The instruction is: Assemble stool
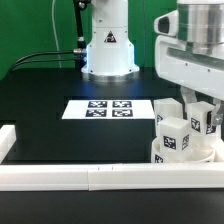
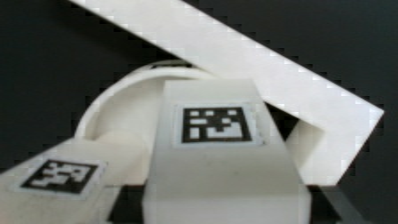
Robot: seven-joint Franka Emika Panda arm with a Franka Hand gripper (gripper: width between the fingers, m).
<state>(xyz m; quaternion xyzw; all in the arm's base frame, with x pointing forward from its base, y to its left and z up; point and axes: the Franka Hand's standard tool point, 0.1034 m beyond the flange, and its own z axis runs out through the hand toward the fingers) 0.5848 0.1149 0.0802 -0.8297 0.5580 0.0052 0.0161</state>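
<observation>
The round white seat (image 1: pixel 186 153) lies at the exterior view's right, against the front rail. Two stubby white legs (image 1: pixel 172 132) with square tags stand in it. My gripper (image 1: pixel 203 112) hangs just above the seat and is shut on another tagged leg (image 1: pixel 207 121), held upright. In the wrist view this held leg (image 2: pixel 217 130) fills the middle, with my gripper (image 2: pixel 222 203) around it and a dark finger (image 2: pixel 130 200) on each side. The seat's curved rim (image 2: pixel 121 95) shows behind it. Another leg's tag (image 2: pixel 61 176) is beside it.
The marker board (image 1: pixel 108 107) lies mid-table in front of the robot base (image 1: pixel 108 45). A long white rail (image 1: pixel 80 175) runs along the front edge and another (image 1: pixel 8 140) along the exterior view's left. In the wrist view a rail (image 2: pixel 249 60) crosses behind the seat.
</observation>
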